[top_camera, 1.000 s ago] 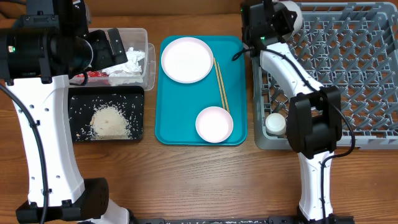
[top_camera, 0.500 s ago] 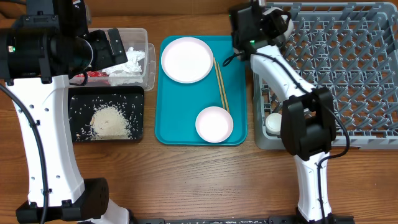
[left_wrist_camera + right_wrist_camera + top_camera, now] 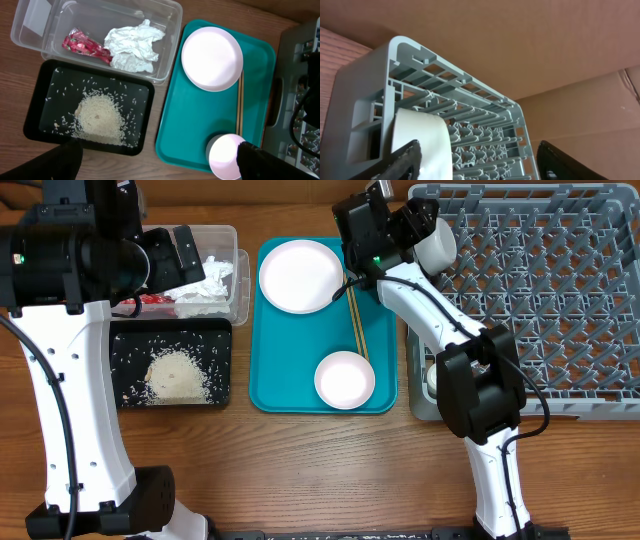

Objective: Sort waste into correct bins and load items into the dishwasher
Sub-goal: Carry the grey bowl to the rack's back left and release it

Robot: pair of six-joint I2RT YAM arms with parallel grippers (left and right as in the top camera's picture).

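Observation:
A white bowl [image 3: 436, 243] lies on its side in the back left corner of the grey dishwasher rack [image 3: 560, 290]. My right gripper [image 3: 408, 228] hovers beside it, open. In the right wrist view the bowl [image 3: 422, 145] rests against my left finger [image 3: 400, 162], and the other finger stands far off. A small cup [image 3: 431, 380] sits in the rack, half hidden by my right arm. The plate [image 3: 300, 275], chopsticks [image 3: 355, 315] and another bowl [image 3: 345, 378] lie on the teal tray [image 3: 290, 360]. My left gripper [image 3: 178, 255] hangs open over the clear tub [image 3: 228, 240].
The tub holds a crumpled napkin [image 3: 134, 46] and a red wrapper [image 3: 86, 46]. Rice [image 3: 100, 117] is heaped in the black tray [image 3: 40, 107] in front of the tub. Cardboard walls rise behind the rack.
The right wrist swung left while its jaws opened and let go of the white bowl. The bowl shifted left and forward in the rack's corner. The left arm stayed still.

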